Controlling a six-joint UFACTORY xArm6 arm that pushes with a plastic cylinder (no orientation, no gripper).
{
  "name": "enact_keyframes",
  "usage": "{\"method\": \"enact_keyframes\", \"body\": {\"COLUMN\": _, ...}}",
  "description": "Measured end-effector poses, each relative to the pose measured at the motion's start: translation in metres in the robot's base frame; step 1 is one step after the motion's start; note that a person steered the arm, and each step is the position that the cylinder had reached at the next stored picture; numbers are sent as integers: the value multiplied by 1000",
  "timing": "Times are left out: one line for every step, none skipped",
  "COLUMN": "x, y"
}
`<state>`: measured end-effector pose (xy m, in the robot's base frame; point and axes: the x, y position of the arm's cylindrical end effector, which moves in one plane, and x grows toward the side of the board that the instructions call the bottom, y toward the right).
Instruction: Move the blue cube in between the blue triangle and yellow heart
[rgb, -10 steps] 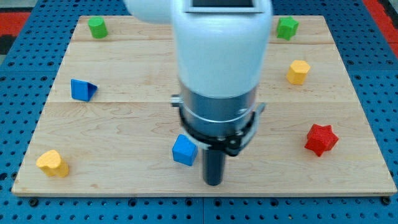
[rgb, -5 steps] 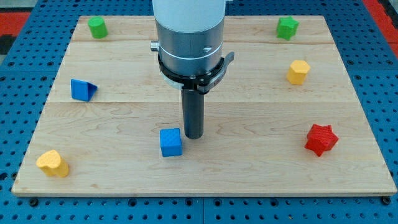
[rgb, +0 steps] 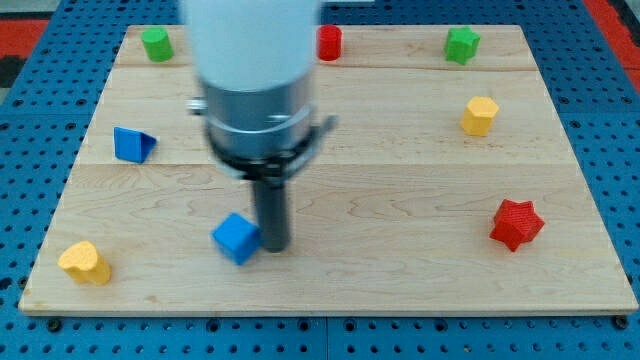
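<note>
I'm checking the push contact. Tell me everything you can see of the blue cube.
The blue cube is small, plain, matte and solid-looking. It sits flat on the wooden board, turned so a corner faces the view's bottom. It lies low and left of centre. My tip is right against its right side.

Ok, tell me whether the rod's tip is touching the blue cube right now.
Touching, as far as it shows. In the camera view my tip sits against the right side of the blue cube, with no board visible between them, though the frame is slightly blurred.
</note>
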<state>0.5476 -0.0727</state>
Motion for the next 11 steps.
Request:
{"method": "enact_keyframes", "body": {"x": 39, "y": 4}}
{"method": "enact_keyframes", "body": {"x": 2, "y": -51}}
{"method": "enact_keyframes", "body": {"x": -37, "y": -79}}
{"method": "enact_keyframes", "body": {"x": -43, "y": -86}}
{"method": "enact_keyframes", "body": {"x": -67, "y": -73}}
{"method": "enact_keyframes", "body": {"x": -100, "y": -100}}
{"method": "enact_keyframes", "body": {"x": -100, "y": -137}}
{"method": "enact_keyframes", "body": {"x": -100, "y": -134}}
{"method": "enact_keyframes", "body": {"x": -85, "y": -115}}
{"method": "enact_keyframes", "body": {"x": -71, "y": -117}}
{"method": "enact_keyframes", "body": {"x": -61, "y": -126}}
